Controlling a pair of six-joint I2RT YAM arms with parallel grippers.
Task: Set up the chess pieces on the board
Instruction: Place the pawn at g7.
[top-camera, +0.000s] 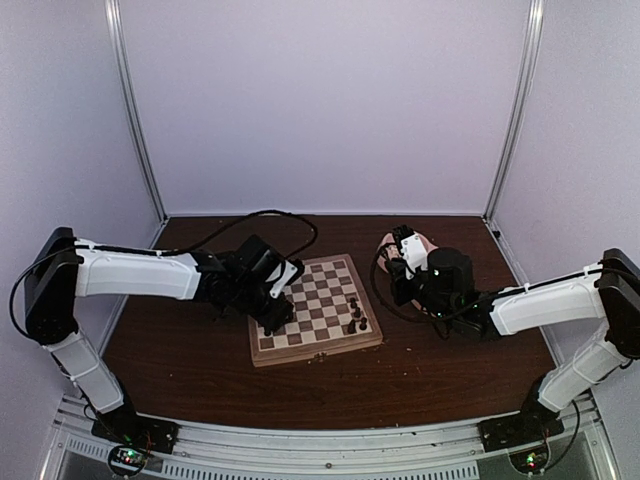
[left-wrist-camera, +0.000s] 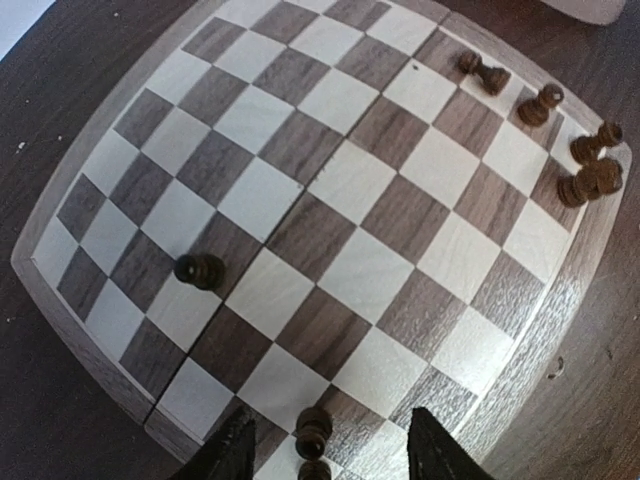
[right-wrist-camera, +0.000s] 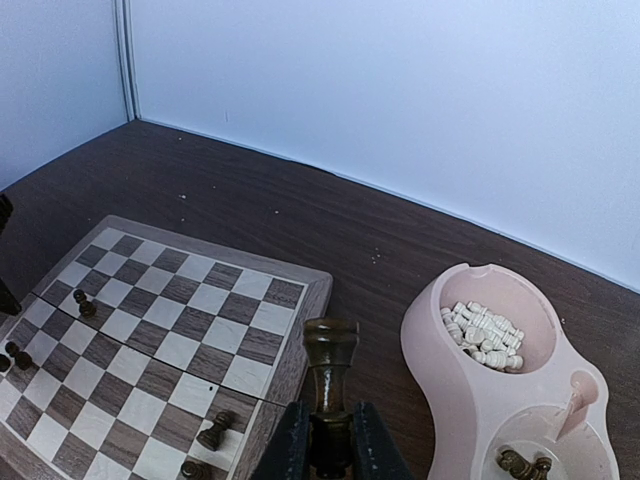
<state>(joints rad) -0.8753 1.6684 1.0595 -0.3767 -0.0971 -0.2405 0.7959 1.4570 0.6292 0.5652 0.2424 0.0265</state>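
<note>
Dark-brown turned wood is being gripped by the right gripper (right-wrist-camera: 322, 447): a tall dark chess piece (right-wrist-camera: 330, 372) is being held upright, its long axis vertical, with the jaws closed narrowly on its base. The piece is being held just off the right edge of the square wooden chessboard with cream and brown checks (right-wrist-camera: 190, 300), between that board and the pink double bowl (right-wrist-camera: 420, 345). The board is therefore lying to the pincer's left, and the right arm is judged the nearer one for the placing. A few dark pieces (left-wrist-camera: 585, 182) are standing along the board's right side. The left gripper (left-wrist-camera: 325, 455) is moving half open over the board's left edge, with a small dark piece (left-wrist-camera: 313, 432) standing untouched between its fingers.
</note>
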